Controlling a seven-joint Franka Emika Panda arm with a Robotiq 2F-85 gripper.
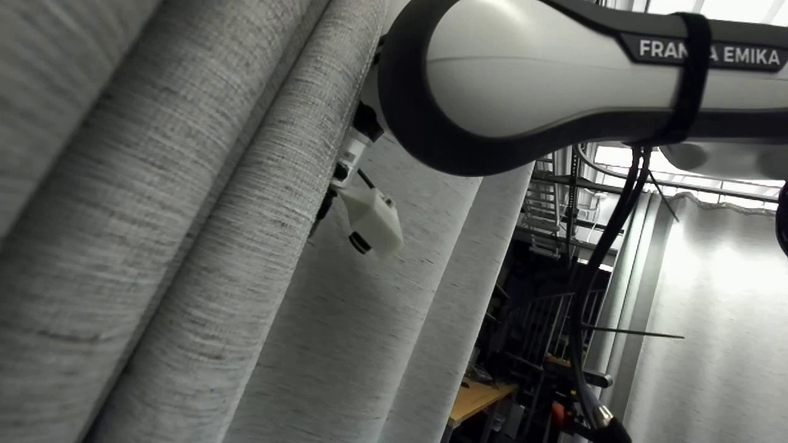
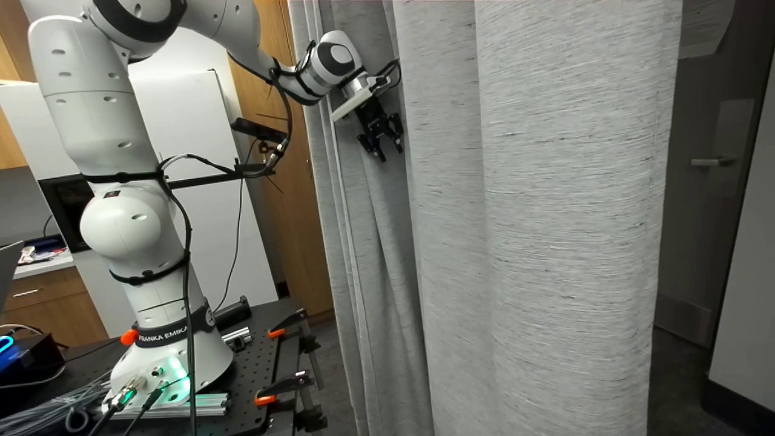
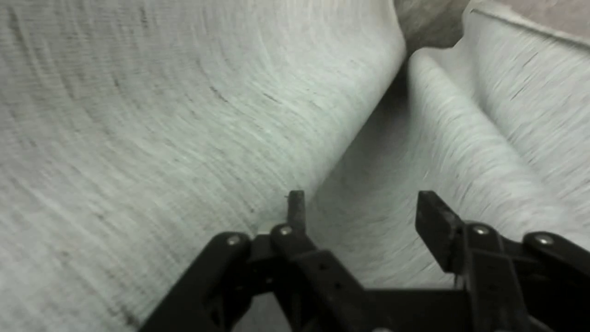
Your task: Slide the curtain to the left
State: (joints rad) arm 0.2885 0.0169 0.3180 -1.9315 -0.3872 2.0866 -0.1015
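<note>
The light-grey woven curtain (image 2: 545, 212) hangs in long folds through the middle and right of an exterior view. It also fills most of the left half in an exterior view (image 1: 203, 184). Pointing down in front of a recessed part of the fabric is my gripper (image 2: 390, 154), beside a large fold. In the wrist view its black fingers (image 3: 296, 210) stand apart, with a shaded hollow of the curtain (image 3: 368, 184) behind the gap. No cloth is seen pinched between them. Whether the left finger touches the nearby fold I cannot tell. A curtain fold hides most of the gripper in an exterior view.
The arm's base stands on a black perforated table (image 2: 260, 339) with orange-tipped clamps. Behind it are a white cabinet (image 2: 181, 133) and a tall wooden panel (image 2: 284, 181). A door with a handle (image 2: 711, 161) lies beyond the curtain. A wooden desk (image 1: 480, 400) shows past the drape.
</note>
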